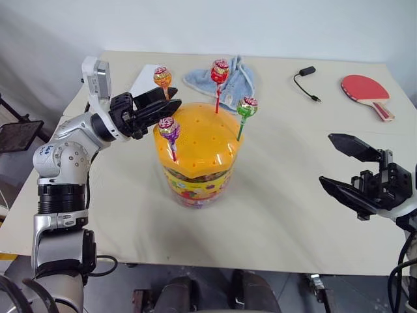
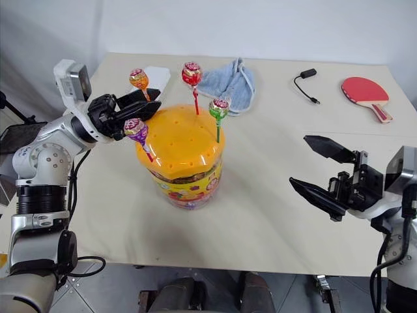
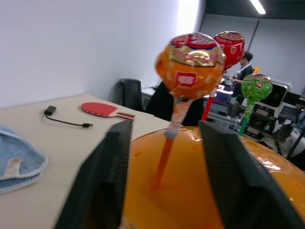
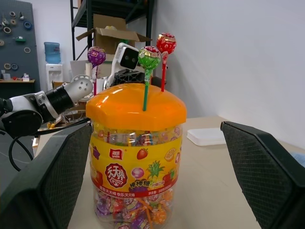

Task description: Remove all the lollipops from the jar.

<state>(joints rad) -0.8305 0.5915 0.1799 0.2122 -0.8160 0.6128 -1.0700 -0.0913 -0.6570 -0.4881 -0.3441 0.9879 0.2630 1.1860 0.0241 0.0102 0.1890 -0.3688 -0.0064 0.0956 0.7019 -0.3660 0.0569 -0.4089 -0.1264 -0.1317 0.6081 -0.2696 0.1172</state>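
Note:
The jar [image 1: 195,177], a clear tub with an orange dotted lid, stands mid-table. Four lollipops stick up from its lid: orange [image 1: 162,77] at the far left, red [image 1: 219,70] at the back, green [image 1: 247,106] on the right, purple [image 1: 169,127] at the front left. My left gripper [image 1: 167,99] reaches in from the left at lid height. It is open, with its fingers [image 3: 105,176] on either side of the orange lollipop's stick [image 3: 164,157] and a gap on each side. My right gripper [image 1: 328,160] hovers open to the right of the jar, with nothing in it.
Behind the jar lie a blue cloth [image 1: 231,81] and a flat white box [image 1: 143,81]. A black cable with a plug [image 1: 305,79] and a red table tennis paddle [image 1: 366,89] lie at the far right. A person [image 3: 245,67] stands in the background.

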